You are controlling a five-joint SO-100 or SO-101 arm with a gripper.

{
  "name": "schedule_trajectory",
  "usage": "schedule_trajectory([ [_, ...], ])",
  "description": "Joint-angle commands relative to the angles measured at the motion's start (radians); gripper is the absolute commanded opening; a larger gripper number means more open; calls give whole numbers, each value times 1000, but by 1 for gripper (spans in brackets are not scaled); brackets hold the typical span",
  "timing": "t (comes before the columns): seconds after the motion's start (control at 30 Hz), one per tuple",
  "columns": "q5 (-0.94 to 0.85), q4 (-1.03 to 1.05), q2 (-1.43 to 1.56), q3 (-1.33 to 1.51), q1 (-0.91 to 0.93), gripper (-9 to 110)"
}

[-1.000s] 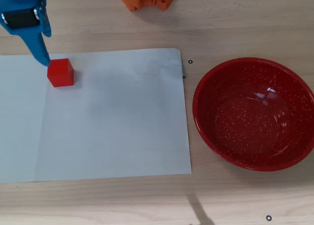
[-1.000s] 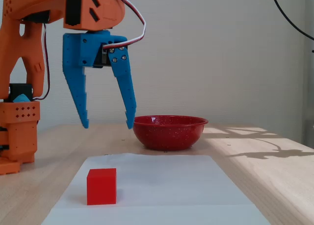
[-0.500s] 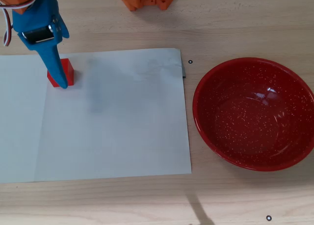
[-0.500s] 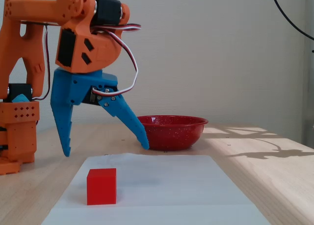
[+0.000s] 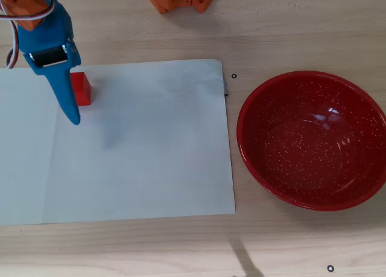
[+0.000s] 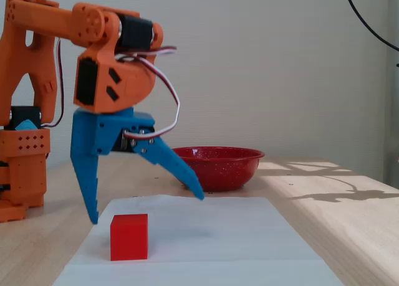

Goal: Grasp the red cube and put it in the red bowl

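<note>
White paper sheet (image 5: pixel 151 144) lies flat on the wooden table (image 5: pixel 289 23) (pale grain) — black cable (image 6: pixel 368 24) hangs behind.

red cube (image 6: pixel 129 237) – plain bright red | red bowl (image 5: pixel 312 140) – glossy red, fine white speckles | claw (image 6: pixel 147 210) – blue fingers | arm (image 6: pixel 37 61) – orange, black servo parts | paper sheet (image 5: pixel 145 144) under the cube – white | desk (image 5: pixel 289 35) – pale wood grain

Pale wooden table (image 6: pixel 349 236), plain white wall (image 6: pixel 280 68), sunlight patches at right.
</note>
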Motion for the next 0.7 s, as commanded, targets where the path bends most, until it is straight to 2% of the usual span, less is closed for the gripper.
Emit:
schedule_trajectory([
  [0.0,20,-40,64,-43,-55,63],
  [0.67,26,-202,46,71,-40,64],
])
